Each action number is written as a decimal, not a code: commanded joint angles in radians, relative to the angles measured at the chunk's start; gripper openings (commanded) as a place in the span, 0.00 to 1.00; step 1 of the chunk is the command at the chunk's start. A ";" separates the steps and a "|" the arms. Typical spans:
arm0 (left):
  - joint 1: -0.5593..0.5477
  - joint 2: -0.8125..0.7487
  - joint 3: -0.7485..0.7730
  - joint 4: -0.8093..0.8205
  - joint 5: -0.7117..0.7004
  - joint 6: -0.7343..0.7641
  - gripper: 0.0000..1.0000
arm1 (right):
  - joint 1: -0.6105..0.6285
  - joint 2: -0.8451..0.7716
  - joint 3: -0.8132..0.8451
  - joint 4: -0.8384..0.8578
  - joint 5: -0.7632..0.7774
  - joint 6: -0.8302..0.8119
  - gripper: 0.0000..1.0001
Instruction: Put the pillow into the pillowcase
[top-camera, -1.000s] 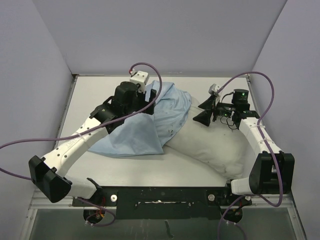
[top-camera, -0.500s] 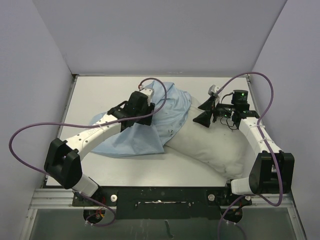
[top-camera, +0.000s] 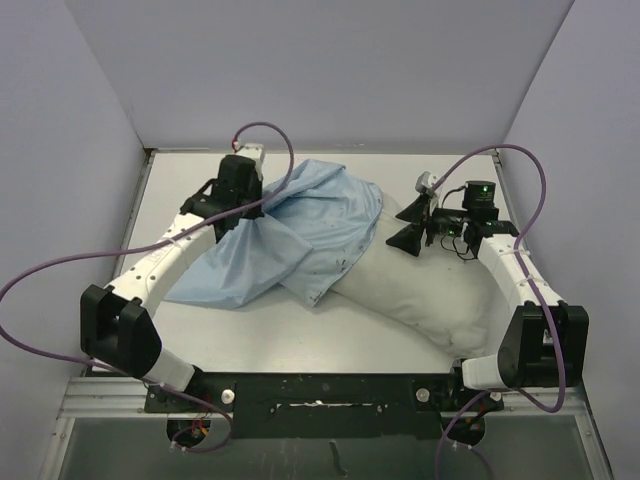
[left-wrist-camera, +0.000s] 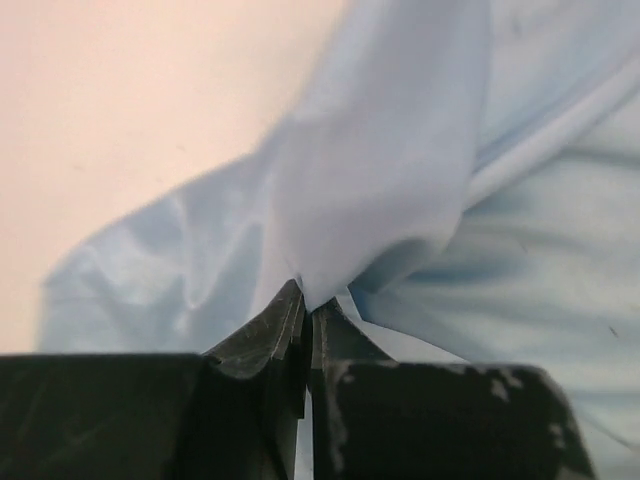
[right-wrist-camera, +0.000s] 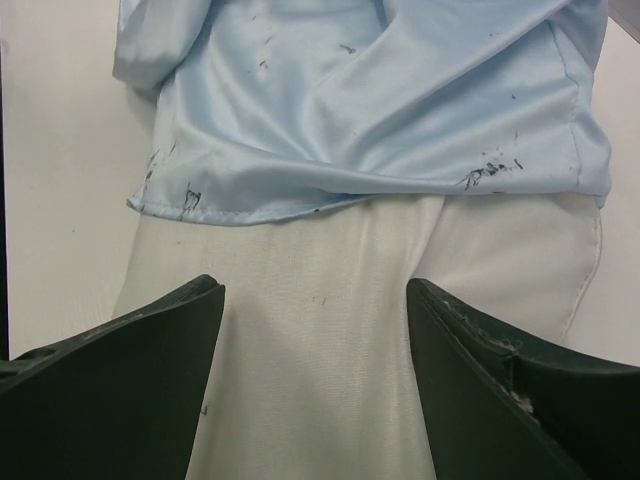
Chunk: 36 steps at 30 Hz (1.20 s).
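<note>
Non-task items: bench plus enclosure, nothing loose.
Flat off-white matte bench top (top-camera: 300, 345), boxed in by three plain pale lavender-grey wall panels: back (top-camera: 320, 70), left (top-camera: 60, 150), right (top-camera: 590, 120), joined at the bench's far corners. A long black metal mounting plate (top-camera: 300, 385) with small light fasteners runs along the bench's near edge, on a silver aluminium frame rail (top-camera: 100, 408). Below the rail a dull grey-green glossy strip (top-camera: 320, 450) spans the bottom of the top view. The bench reads pinkish-cream in the left wrist view.
</note>
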 joint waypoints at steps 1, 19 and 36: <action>0.122 0.026 0.172 0.153 -0.369 0.027 0.00 | 0.005 0.002 0.043 -0.001 -0.026 -0.029 0.73; -0.335 -0.500 -0.518 0.459 0.134 -0.179 0.65 | 0.128 -0.153 -0.038 -0.383 0.041 -0.784 0.98; -0.717 -0.005 -0.402 0.282 -0.667 -0.370 0.44 | 0.163 -0.169 -0.031 -0.371 0.137 -0.653 1.00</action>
